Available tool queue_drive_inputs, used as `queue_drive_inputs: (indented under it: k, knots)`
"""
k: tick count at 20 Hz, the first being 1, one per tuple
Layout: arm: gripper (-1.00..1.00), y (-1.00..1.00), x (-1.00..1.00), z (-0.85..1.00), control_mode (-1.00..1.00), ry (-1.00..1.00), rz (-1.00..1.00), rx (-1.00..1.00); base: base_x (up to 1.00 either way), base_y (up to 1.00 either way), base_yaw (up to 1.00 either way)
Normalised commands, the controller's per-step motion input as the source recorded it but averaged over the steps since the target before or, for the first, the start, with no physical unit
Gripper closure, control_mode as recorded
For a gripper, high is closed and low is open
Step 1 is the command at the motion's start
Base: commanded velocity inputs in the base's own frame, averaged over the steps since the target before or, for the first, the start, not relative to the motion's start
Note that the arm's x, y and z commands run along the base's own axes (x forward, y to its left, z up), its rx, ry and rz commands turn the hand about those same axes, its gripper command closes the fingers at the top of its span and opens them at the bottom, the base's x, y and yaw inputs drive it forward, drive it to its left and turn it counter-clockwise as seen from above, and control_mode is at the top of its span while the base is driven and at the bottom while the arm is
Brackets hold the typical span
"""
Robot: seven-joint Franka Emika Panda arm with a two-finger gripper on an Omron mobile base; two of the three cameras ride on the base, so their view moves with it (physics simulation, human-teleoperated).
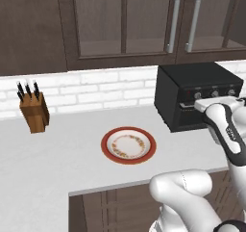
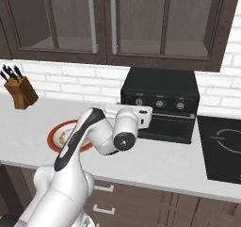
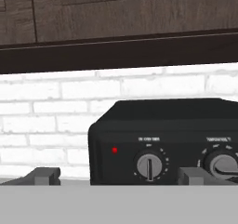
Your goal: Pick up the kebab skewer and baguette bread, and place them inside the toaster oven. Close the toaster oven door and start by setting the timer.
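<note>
A: Nearest the base cameras, the white arm reached over the pale grey desk (image 1: 57, 149), past a round red-rimmed plate (image 1: 128, 145) that lay bare. Where were the food items?

B: Neither the kebab skewer nor the baguette bread could be made out on the plate or the desk; whether they lay inside the oven could not be told.

A: And the gripper (image 3: 118, 175)?

B: Its two dark fingertips (image 3: 44, 175) stood wide apart with nothing between them, level with the knob row of the large black boxy toaster oven (image 2: 160, 103).

A: The toaster oven door (image 2: 165, 125)?

B: It appeared upright against the oven front, so closing looked done. The step in hand was judged to be the timer.

A: What would the next move call for?

B: Advancing onto the left grey knob (image 3: 149, 165), beside a small red light (image 3: 114, 150), closing the fingers around it and twisting.

A: Any writing?

B: Small pale labels sat above both knobs, too blurred to read. Farther back, white brick tile, dark wood cabinets and a wooden knife block (image 1: 34, 111).
</note>
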Motion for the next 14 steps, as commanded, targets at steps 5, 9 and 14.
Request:
queue_drive_inputs:
  k: [5, 9, 14]
  knots:
    - [-1.0, 0.0, 0.17, 0.0, -1.0, -0.02, 0.0, 0.0, 0.0, 0.0, 0.0]
    - [-1.0, 0.0, 0.03, -0.05, -1.0, 0.0, 0.0, 0.0, 0.0, 0.0, 0.0]
    - [-1.0, 0.0, 0.0, -0.1, -1.0, -0.01, 0.0, 0.0, 0.0, 0.0, 0.0]
